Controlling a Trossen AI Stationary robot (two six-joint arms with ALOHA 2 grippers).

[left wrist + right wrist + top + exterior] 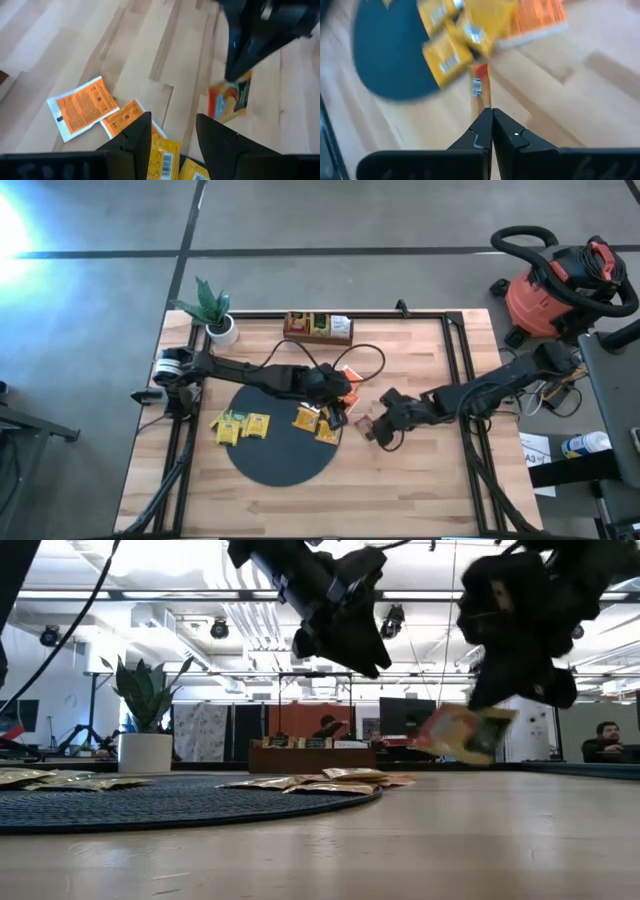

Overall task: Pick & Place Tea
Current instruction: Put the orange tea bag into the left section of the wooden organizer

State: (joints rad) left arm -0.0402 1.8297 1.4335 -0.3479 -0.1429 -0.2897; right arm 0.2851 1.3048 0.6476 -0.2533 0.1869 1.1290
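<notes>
- Packet (pixel 462 732) is pinched by one edge in the right gripper (pixel 491 114), hanging clear of the bench (pixel 420 480) just off the mat (pixel 280 448).
- Left gripper (pixel 172 131) hovers over the pile of packets (pixel 322 420) at the mat's edge, jaws spread, nothing in them.
- Looks light, thin and floppy (probably slick foil too), so I'd grab an edge or corner.

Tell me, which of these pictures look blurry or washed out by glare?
High view: a bright glare burns out the floor at the upper left corner. Right wrist view: the black round mat and yellow packets are smeared, while the right gripper, shut on an orange-red packet, is sharp. Low view: both arms are dark silhouettes against ceiling lights.
</notes>
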